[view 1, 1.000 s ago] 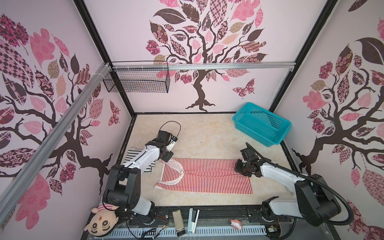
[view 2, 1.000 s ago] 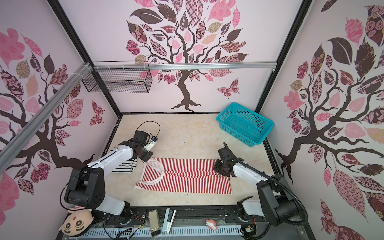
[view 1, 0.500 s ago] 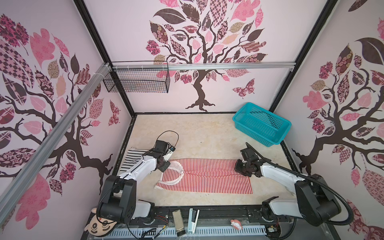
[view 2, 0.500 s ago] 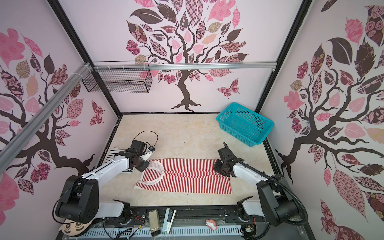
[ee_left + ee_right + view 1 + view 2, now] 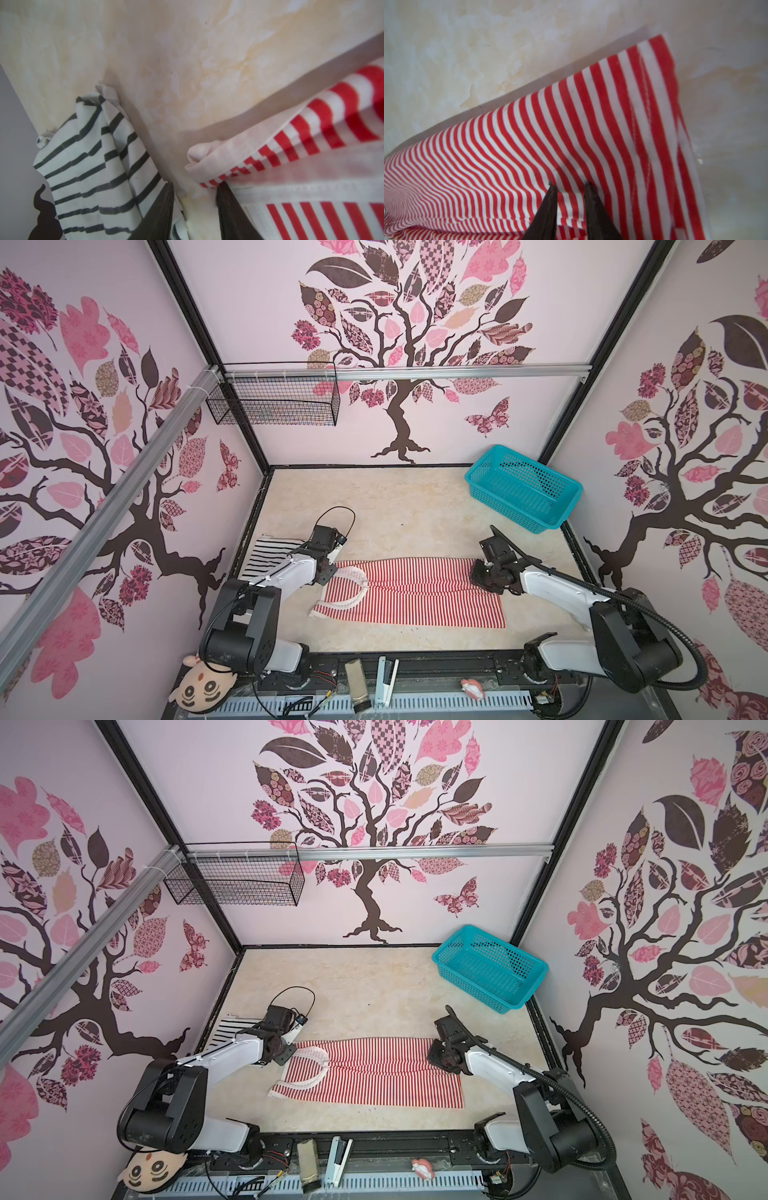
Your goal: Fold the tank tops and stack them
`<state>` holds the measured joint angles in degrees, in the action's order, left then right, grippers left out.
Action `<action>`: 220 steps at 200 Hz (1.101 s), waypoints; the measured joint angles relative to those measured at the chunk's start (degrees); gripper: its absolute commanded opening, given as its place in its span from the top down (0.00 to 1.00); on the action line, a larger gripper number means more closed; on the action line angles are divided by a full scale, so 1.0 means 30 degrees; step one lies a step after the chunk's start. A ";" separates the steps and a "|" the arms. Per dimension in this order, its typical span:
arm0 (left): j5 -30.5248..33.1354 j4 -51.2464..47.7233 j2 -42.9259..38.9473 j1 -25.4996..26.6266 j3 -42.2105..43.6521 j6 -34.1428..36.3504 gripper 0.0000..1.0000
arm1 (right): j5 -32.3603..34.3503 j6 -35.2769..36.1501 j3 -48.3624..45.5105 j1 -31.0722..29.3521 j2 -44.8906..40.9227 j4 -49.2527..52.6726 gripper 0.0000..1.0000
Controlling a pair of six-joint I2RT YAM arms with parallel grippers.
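The red-and-white tank top (image 5: 415,597) (image 5: 374,1077) lies flat and lengthwise across the front of the table, its pale straps to the left. The black-and-white tank top (image 5: 270,556) (image 5: 232,1031) lies folded by the left wall, partly under my left arm. My left gripper (image 5: 330,570) (image 5: 196,185) is open and low between the two tops. One finger rests on the black-and-white top (image 5: 93,155), the other at the red top's strap end (image 5: 207,158). My right gripper (image 5: 478,574) (image 5: 570,185) is slightly open on the red-and-white cloth (image 5: 529,135) near its right end.
A teal basket (image 5: 523,489) stands at the back right. A black wire basket (image 5: 274,402) hangs on the back wall at the left. A plush doll (image 5: 203,686) and small items lie on the front rail (image 5: 415,701).
My left gripper has come a little forward at the red top's strap end. The right gripper has kept its place.
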<state>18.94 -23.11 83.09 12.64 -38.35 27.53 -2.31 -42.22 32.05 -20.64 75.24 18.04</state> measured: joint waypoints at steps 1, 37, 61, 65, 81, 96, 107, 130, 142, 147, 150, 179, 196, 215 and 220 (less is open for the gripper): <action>0.0022 0.0029 0.0007 0.0000 -0.0007 -0.0007 0.57 | 0.0029 0.0000 0.0007 0.0000 0.0000 0.0015 0.73; 0.0437 0.0612 0.0423 0.0000 -0.0277 -0.0546 0.57 | 0.2011 0.0138 0.0335 -0.0058 0.0000 0.1399 0.69; -0.0328 -0.0342 -0.0583 -0.0007 -0.0342 -0.1115 0.53 | 0.1821 0.0372 0.0328 -0.0058 -0.0211 0.1574 0.67; -0.0517 -0.0605 -0.0903 -0.0007 -0.0379 -0.1224 0.53 | 0.1734 0.0415 0.0328 -0.0058 -0.0306 0.1617 0.67; -0.1741 -0.1552 -0.2470 0.0087 -0.0852 -0.1705 0.51 | 0.1326 0.0474 0.0328 -0.0058 -0.0809 0.1741 0.66; -0.2739 -0.2076 -0.3548 0.0583 -0.1712 -0.2164 0.51 | 0.1035 0.0554 0.0335 -0.0058 -0.1370 0.1800 0.65; -0.3359 -0.2237 -0.3840 0.1268 -0.2361 -0.2412 0.51 | 0.0852 0.0605 0.0372 -0.0058 -0.1661 0.1851 0.65; -0.4845 -0.2463 -0.3315 0.2725 -0.3257 -0.2805 0.51 | 0.0678 0.0750 0.0517 -0.0058 -0.1756 0.1938 0.63; -0.5865 -0.2623 -0.2463 0.3089 -0.3541 -0.2943 0.52 | 0.0605 0.0809 0.0517 -0.0058 -0.1727 0.1938 0.62; -0.6266 -0.2688 -0.1938 0.3140 -0.3650 -0.3009 0.53 | 0.0583 0.0838 0.0517 -0.0058 -0.1698 0.1938 0.62; -0.6448 -0.2710 -0.1698 0.3147 -0.3687 -0.3009 0.53 | 0.0546 0.0852 0.0525 -0.0058 -0.1676 0.1938 0.62; -0.7817 -0.2871 0.0838 0.3140 -0.3789 -0.3016 0.54 | 0.0379 0.0860 0.0554 -0.0058 -0.1464 0.1909 0.62; -0.8393 -0.2863 0.1559 0.3140 -0.3789 -0.2965 0.54 | 0.0313 0.0860 0.0554 -0.0058 -0.1443 0.1887 0.62; -0.8706 -0.2703 0.1836 0.3147 -0.3789 -0.2943 0.55 | 0.0313 0.0860 0.0554 -0.0058 -0.1428 0.1792 0.62; -0.8714 -0.2637 0.1894 0.3147 -0.3789 -0.2922 0.55 | 0.0306 0.0860 0.0554 -0.0058 -0.1421 0.1763 0.62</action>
<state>-7.20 -31.03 88.77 22.09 -49.71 18.76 -1.39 -39.64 33.71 -20.82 70.98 23.33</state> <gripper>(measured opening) 0.458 0.380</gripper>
